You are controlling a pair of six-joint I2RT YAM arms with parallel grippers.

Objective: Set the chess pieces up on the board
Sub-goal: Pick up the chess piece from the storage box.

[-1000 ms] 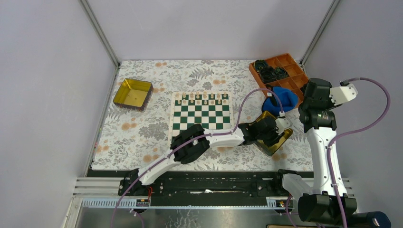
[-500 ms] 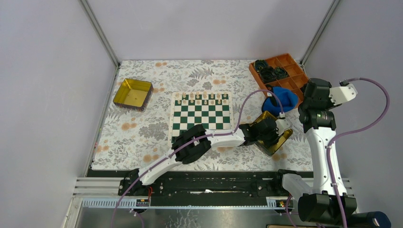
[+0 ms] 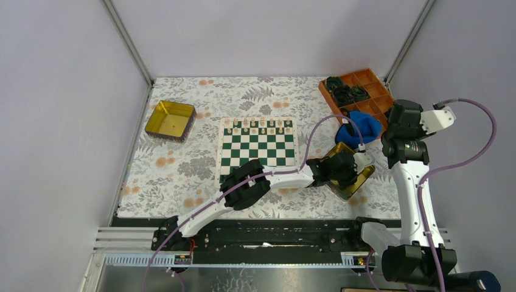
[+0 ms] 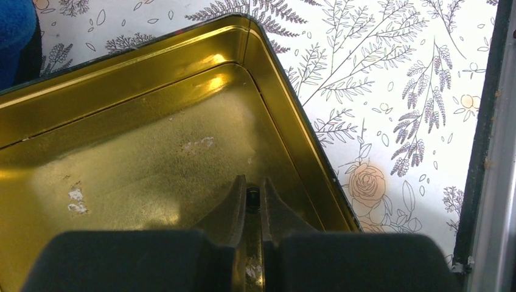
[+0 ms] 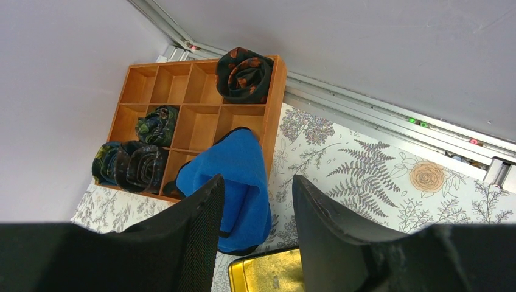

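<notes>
Pinching left tool (image 4: pixel 253 184), seemingly dark piece (image 4: pixel 252 198), mostly hidden

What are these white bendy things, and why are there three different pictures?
They are two robot arms, each ending in a two-finger pincher. One picture looks down from above the table. The other two come from little cameras on the arms' wrists. On the flowery tablecloth lie a green-and-white chess board with cream pieces lined along its far edge, two gold tins, a wooden tray and a blue cloth. The left gripper is down inside the right-hand gold tin, pinching a tiny dark chess piece. The right gripper is open, holding nothing, up in the air near the blue cloth.
</notes>
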